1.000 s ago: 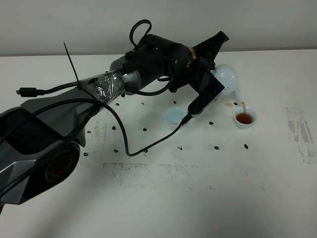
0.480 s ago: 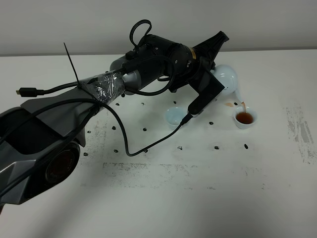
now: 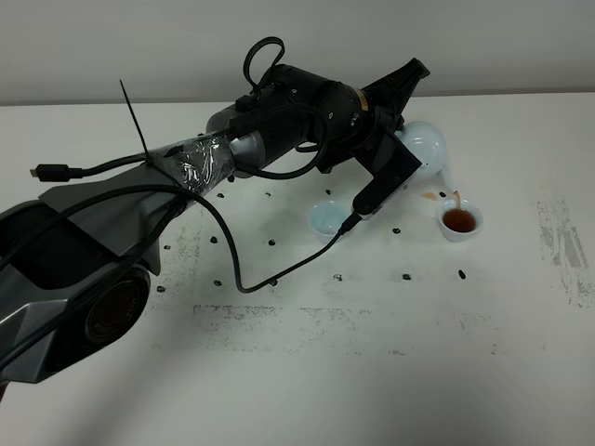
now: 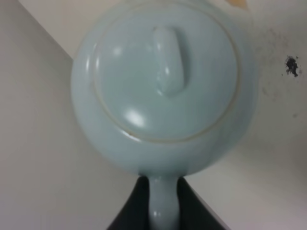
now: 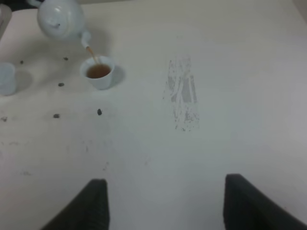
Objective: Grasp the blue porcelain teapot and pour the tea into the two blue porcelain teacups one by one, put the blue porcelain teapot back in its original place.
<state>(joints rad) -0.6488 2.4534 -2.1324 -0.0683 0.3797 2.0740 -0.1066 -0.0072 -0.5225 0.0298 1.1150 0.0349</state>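
The pale blue teapot (image 3: 426, 142) hangs tilted above the table, its spout over the right teacup (image 3: 459, 221). A thin stream of tea runs into that cup, which holds brown tea. My left gripper (image 4: 163, 213) is shut on the teapot's loop handle, and the lid (image 4: 165, 72) fills the left wrist view. The left teacup (image 3: 325, 219) stands on the table, partly hidden behind my left arm (image 3: 307, 111). The right wrist view shows the teapot (image 5: 60, 19), the tea-filled cup (image 5: 99, 72) and the other cup (image 5: 5, 79). My right gripper (image 5: 170, 201) is open, empty and far from them.
A small brown tea spill (image 3: 429, 196) lies on the white table (image 3: 372, 372) just left of the right cup. Small black specks dot the table around the cups. A grey scuffed patch (image 5: 182, 93) marks the table's right side. A cable (image 3: 232, 251) trails from my left arm.
The teapot stays tilted over the right cup and the tea stream looks thinner now. The left arm has hardly moved.
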